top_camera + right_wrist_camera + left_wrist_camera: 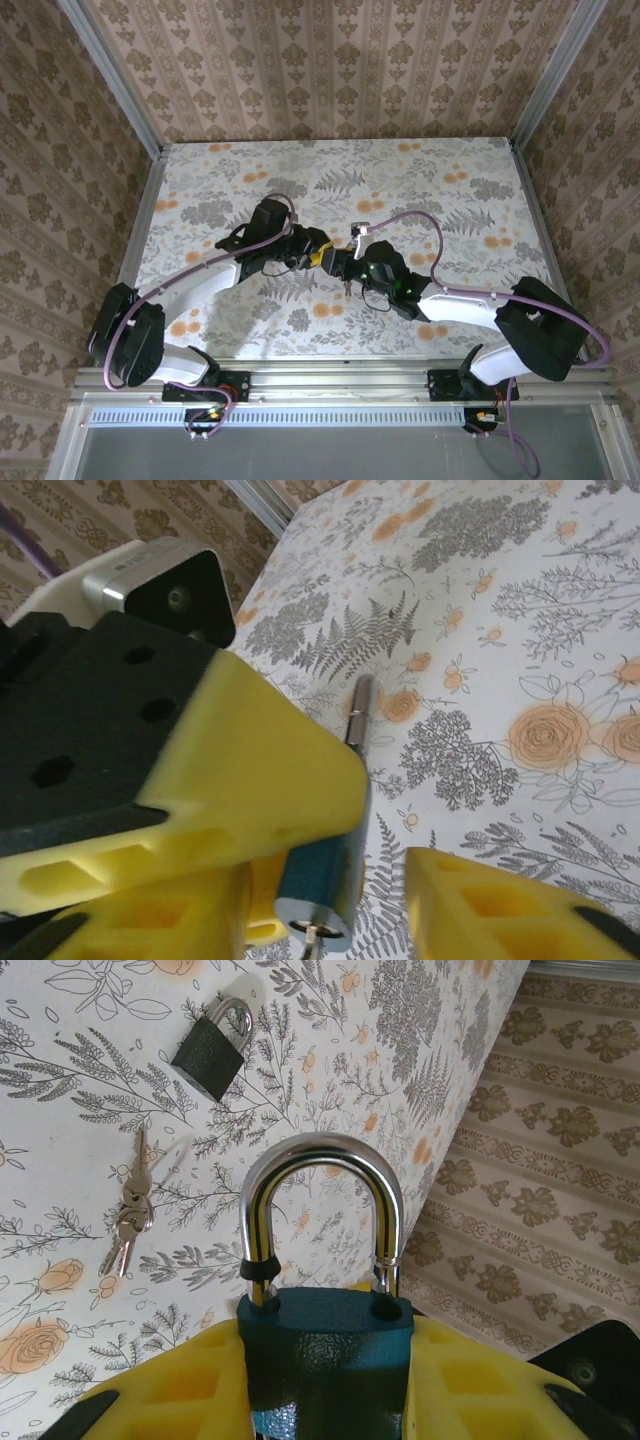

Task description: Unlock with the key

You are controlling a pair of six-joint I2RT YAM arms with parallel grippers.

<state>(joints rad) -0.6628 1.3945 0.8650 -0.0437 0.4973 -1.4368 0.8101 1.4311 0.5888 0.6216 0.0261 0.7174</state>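
A teal padlock (325, 1345) with a chrome shackle (320, 1160) stands upright between the yellow fingers (170, 1390) of my left gripper (325, 1390), which is shut on its body. The right leg of the shackle ends just above its hole. In the right wrist view the padlock (325, 875) shows its underside, with a key (315, 942) sticking out of the keyway. My right gripper (330, 925) has its jaws either side of that end. Its right finger (500, 910) stands clear of the lock. Over the table's middle, the left gripper (318, 255) and the right gripper (345, 268) meet.
A second, dark padlock (210, 1055) lies on the floral table (60, 1110), with a bunch of keys (130, 1215) near it. The patterned wall (540, 1190) rises behind the held lock. The left gripper's black and yellow body (150, 740) crowds the right wrist view.
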